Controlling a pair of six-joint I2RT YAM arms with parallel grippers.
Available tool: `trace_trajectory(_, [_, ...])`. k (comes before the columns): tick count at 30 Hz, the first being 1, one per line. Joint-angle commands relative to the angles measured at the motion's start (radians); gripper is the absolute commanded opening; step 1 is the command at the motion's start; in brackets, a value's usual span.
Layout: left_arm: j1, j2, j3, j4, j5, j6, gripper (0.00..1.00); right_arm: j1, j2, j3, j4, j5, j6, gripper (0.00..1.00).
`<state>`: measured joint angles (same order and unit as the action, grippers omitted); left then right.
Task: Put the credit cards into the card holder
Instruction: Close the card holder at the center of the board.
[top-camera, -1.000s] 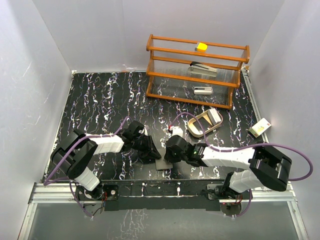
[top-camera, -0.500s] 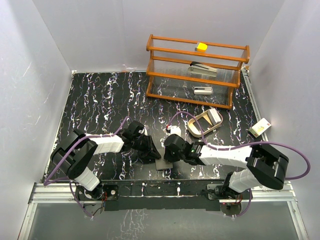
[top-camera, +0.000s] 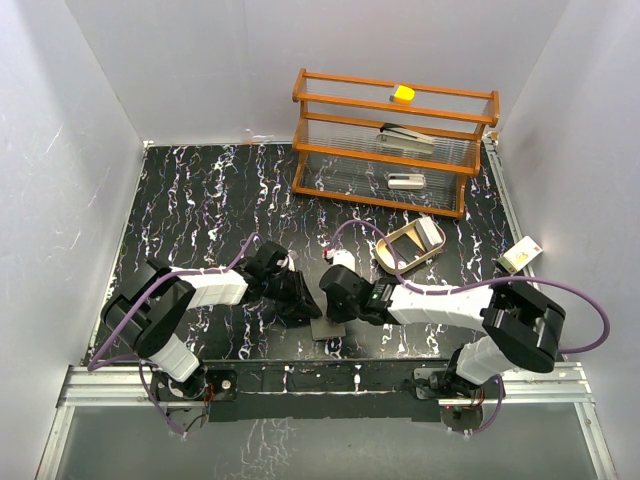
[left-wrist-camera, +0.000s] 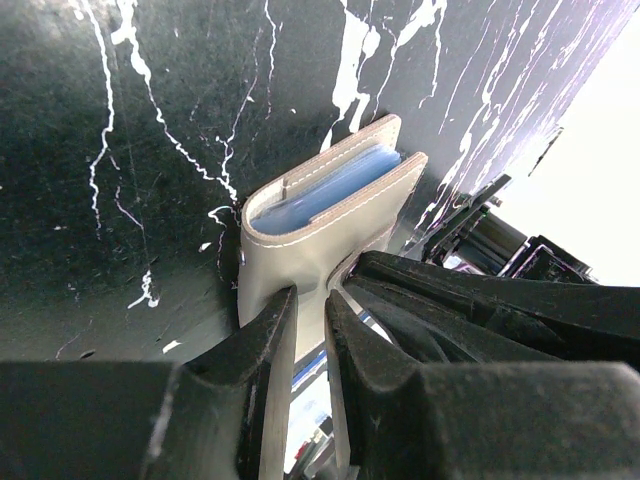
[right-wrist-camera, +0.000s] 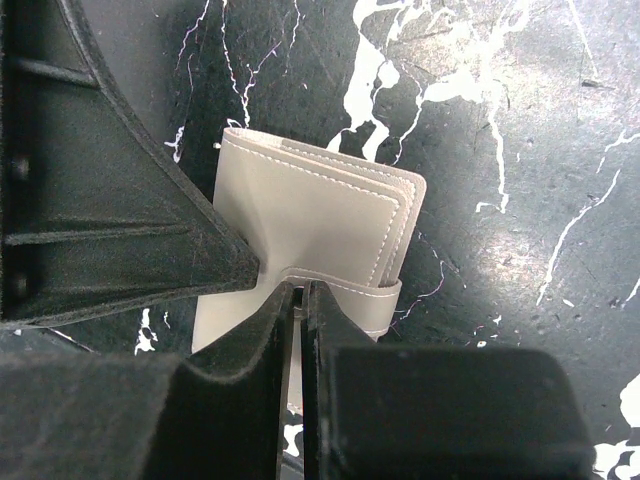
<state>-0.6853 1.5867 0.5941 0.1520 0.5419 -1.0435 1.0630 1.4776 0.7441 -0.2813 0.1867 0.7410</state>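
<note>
The grey card holder (left-wrist-camera: 300, 255) lies folded on the black marbled table, and a pale blue credit card (left-wrist-camera: 330, 188) shows between its leaves. My left gripper (left-wrist-camera: 312, 310) is shut on the holder's near leaf. The right wrist view shows the card holder (right-wrist-camera: 310, 215) with its stitched strap (right-wrist-camera: 365, 298) curling round the front. My right gripper (right-wrist-camera: 300, 290) is shut on the end of that strap. From above, both grippers meet over the card holder (top-camera: 326, 329), the left gripper (top-camera: 303, 308) from the left and the right gripper (top-camera: 325, 305) from the right.
A tan oval tray (top-camera: 395, 257) with a whitish flat thing in it sits right of the grippers. A wooden rack (top-camera: 395, 140) at the back holds a yellow block (top-camera: 403, 93) and a stapler (top-camera: 405, 137). A small whitish packet (top-camera: 520, 256) lies at the right edge.
My right arm has edged left toward the card holder and its jaws have closed the last bit on the strap. The left arm and the holder have stayed still.
</note>
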Motion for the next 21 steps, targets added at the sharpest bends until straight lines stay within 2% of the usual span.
trace_trajectory(1, [-0.021,0.057,-0.033,-0.092,-0.107,0.033,0.18,0.028,0.139,-0.040,-0.005,-0.023,0.005,0.02])
trace_trajectory(7, [-0.020,-0.005,-0.005,-0.152,-0.155,0.047,0.18,0.029,0.074,0.009,-0.027,0.018,-0.020,0.05])
trace_trajectory(14, [-0.019,-0.179,0.102,-0.336,-0.280,0.096,0.30,0.029,-0.146,0.108,-0.061,0.143,-0.047,0.13])
trace_trajectory(21, [-0.019,-0.438,0.305,-0.597,-0.472,0.190,0.52,0.029,-0.400,0.247,-0.197,0.297,-0.077,0.38])
